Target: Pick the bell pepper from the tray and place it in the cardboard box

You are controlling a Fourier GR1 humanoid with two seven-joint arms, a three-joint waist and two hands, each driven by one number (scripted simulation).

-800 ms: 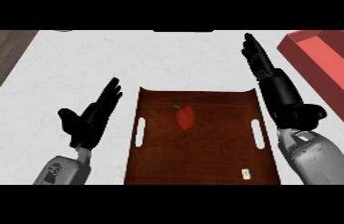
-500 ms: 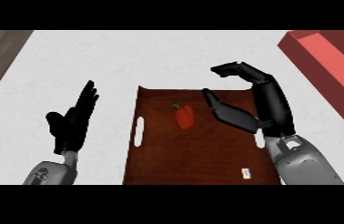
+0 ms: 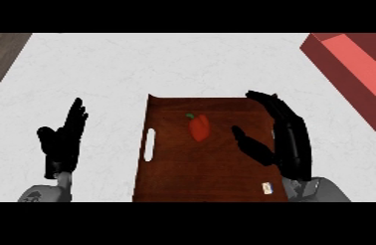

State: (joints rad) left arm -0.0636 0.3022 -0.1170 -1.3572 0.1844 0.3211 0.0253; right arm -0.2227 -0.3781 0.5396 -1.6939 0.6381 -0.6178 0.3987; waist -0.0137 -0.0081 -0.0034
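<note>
Pepper [image 3: 199, 128] lies on tray [image 3: 176, 179], left of right hand's [image 3: 283, 144] fingers [image 3: 273, 107].

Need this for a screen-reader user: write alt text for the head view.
A red bell pepper lies on a brown tray, with the robot's open right hand beside it over the tray's right edge, not touching it. The left hand rests open left of the tray over the white counter, and a reddish box sits at the upper right.

Matte black, slim fingers: left robot hand [image 3: 63, 142], right robot hand [image 3: 288, 139]. Grey rounded shells: left forearm [image 3: 46, 193], right forearm [image 3: 323, 190].
</note>
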